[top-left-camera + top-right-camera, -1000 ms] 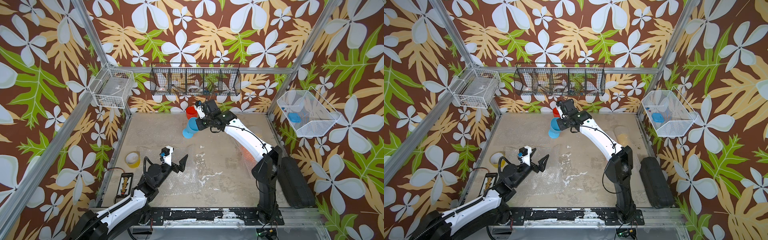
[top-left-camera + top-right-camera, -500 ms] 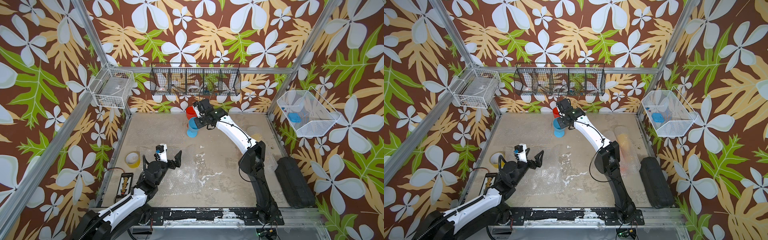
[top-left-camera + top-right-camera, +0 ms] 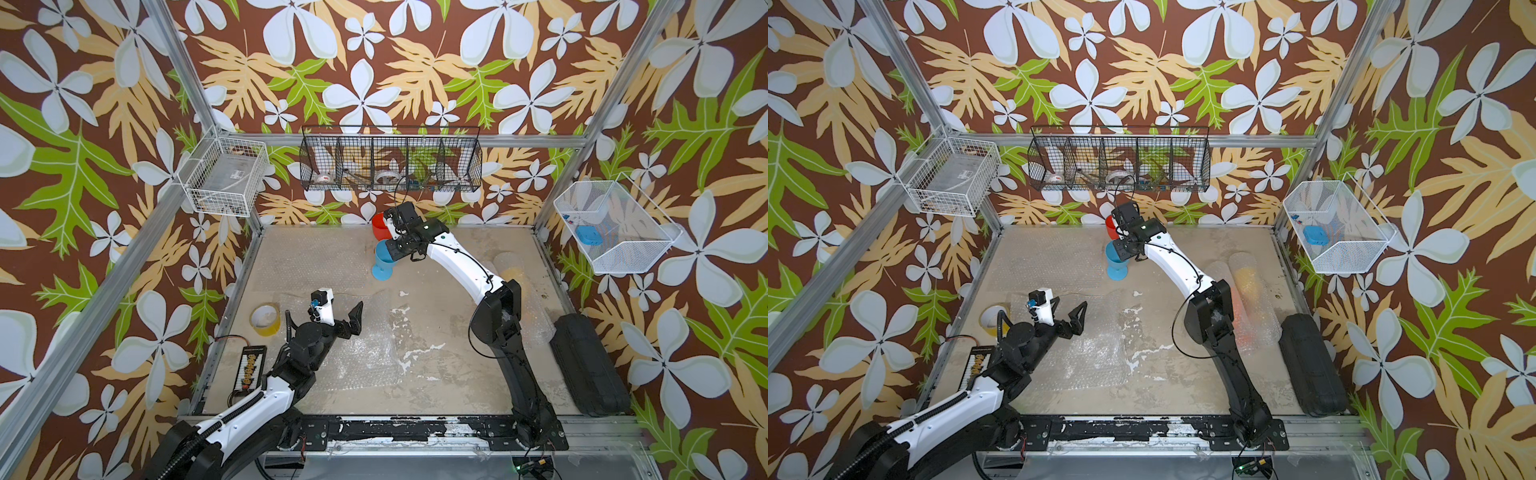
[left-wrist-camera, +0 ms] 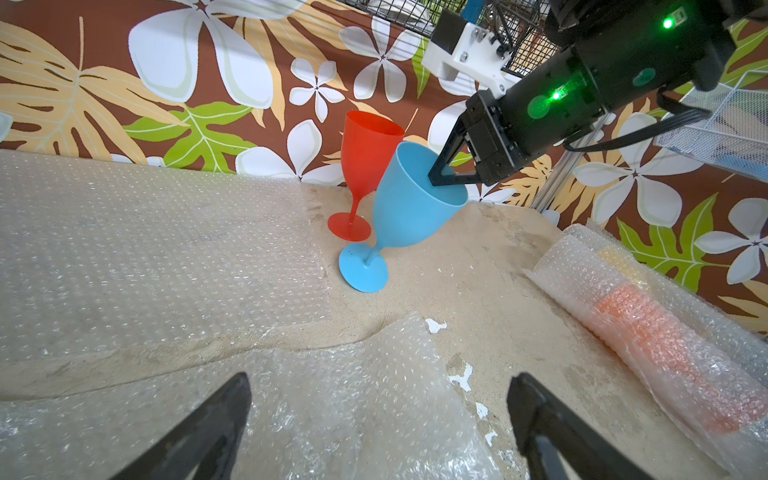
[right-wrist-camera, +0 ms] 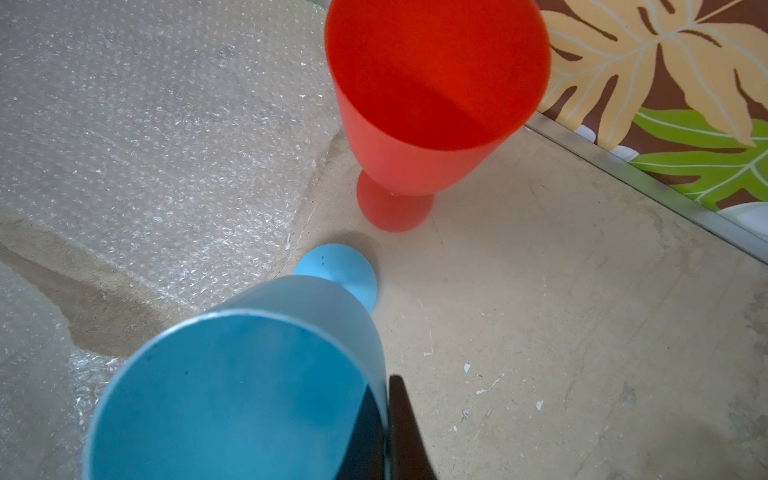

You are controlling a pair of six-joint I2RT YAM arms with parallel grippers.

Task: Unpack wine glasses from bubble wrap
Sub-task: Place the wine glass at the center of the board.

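Nearest the front edge, left gripper (image 4: 380, 380): claw spread wide and empty, poised over a crumpled flat sheet of bubble wrap (image 4: 332, 407).
Right side, rolled tubes: the near tube (image 4: 665, 353) shows orange through the wrap, so a goblet lies inside. The second tube (image 4: 619, 257), just behind it, shows a pale yellow tint, likely the yellow goblet.
Mid-table, left side: another flat sheet (image 4: 145, 249) lies spread out with nothing in it.
Farther back, right gripper (image 4: 435, 179): pressed together on the rim of the light blue goblet (image 4: 411, 208), one finger inside the bowl and one outside.
Blue goblet's pose: tilted, foot low by the table, just beside the red one.
Back wall: red goblet (image 4: 365, 141) stands upright and free.
Step in hand: seemingly setting the blue goblet down beside the red. Two are out, two to go.
Next move calls for: levelling the foot flat before letting go, without knocking the red goblet. After that, the orange tube.
Hard to tell: whether the blue foot touches the table. In both top views the right claw's tips hide behind its wrist, and that arm covers part of the orange tube.
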